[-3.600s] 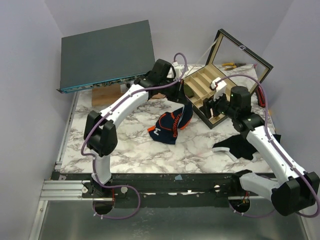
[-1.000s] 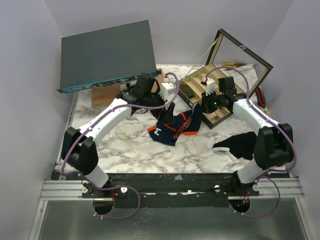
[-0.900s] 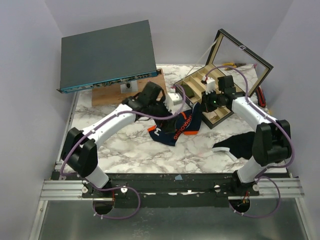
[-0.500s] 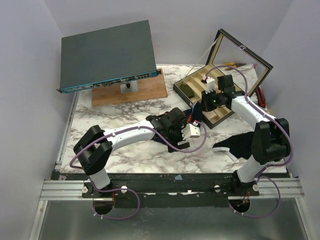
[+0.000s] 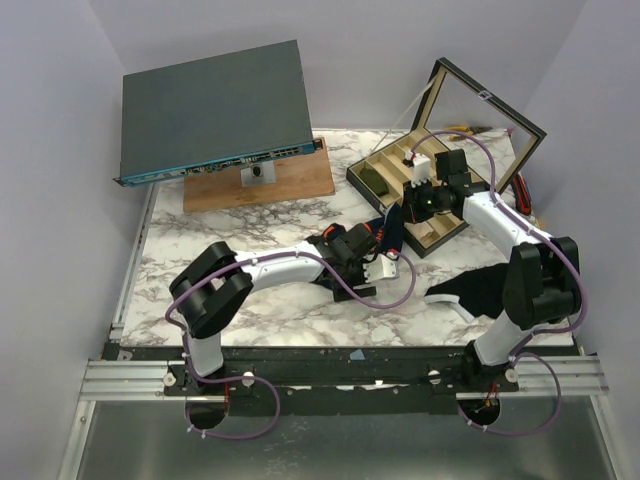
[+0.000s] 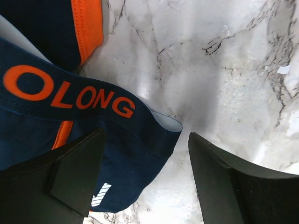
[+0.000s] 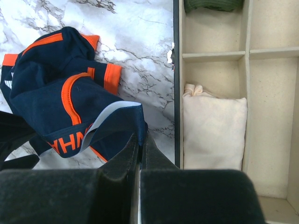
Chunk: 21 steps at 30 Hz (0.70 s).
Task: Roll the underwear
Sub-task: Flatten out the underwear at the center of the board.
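The underwear point(image 7: 56, 100), navy with orange trim and orange lettering, lies bunched on the marble table point(image 5: 250, 300) beside the organizer box. My right gripper point(image 7: 142, 135) is shut on a fold of its waistband and holds that edge lifted. In the top view the right gripper point(image 5: 408, 215) sits at the box's near-left corner, and the underwear point(image 5: 386, 233) is mostly hidden under my left arm. My left gripper point(image 6: 145, 182) hangs open low over the table, with the underwear's point(image 6: 117, 154) lettered band corner lying between its fingers point(image 6: 74, 177).
An open organizer box point(image 5: 432, 232) holds a cream rolled cloth point(image 7: 215, 126) and a green item point(image 7: 212, 4). A black cloth with a white edge point(image 5: 480, 290) lies at the front right. A grey device point(image 5: 215, 110) rests on a wooden board point(image 5: 290, 183) at the back left.
My left arm swung from the back of the table forward over the underwear and came down at its near edge, jaws now wide open. The right gripper closed on the waistband.
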Tool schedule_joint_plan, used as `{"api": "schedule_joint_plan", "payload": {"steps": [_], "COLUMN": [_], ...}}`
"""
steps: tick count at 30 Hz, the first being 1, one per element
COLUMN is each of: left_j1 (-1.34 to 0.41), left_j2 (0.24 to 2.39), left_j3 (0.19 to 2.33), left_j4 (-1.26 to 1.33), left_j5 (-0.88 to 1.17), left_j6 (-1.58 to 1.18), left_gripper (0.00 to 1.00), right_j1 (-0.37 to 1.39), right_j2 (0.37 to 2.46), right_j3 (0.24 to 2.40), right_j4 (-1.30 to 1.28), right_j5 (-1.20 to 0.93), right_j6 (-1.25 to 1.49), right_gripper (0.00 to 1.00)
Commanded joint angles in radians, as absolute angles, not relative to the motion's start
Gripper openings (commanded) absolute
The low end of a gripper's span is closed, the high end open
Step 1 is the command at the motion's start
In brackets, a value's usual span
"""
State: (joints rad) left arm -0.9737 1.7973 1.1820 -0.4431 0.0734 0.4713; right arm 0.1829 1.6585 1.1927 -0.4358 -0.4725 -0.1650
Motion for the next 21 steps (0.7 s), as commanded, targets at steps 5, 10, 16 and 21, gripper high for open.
{"api": "schedule_joint_plan", "payload": {"steps": [5, 10, 16, 21], "left_j1": [-0.983, -0.983, -0.968, -0.835], "left_j2": [1.839, 1.858, 1.827, 1.686], "left_j3": [1.190, 1.197, 1.198, 1.251], "left_j4": [-0.440, -0.436, -0.459, -0.581], "left_j5": [0.031, 0.022, 0.033, 0.238], "left_j6": [0.479, 0.467, 0.457, 0.409], "left_gripper": [0.68, 0.46, 0.00, 0.00], "right_j1": [0.176, 0.176, 0.176, 0.176], "right_j2": [1.638, 1.644, 1.632, 1.591], "right_j3": [1.202, 1.205, 1.234, 1.282], "right_j4": [-0.440, -0.445, -0.474, -0.524], "right_j5": [-0.482, -0.488, -0.489, -0.505], "right_j6": [-0.167, -0.173, -0.200, -0.273], "right_gripper": [0.01, 0.01, 0.01, 0.01]}}
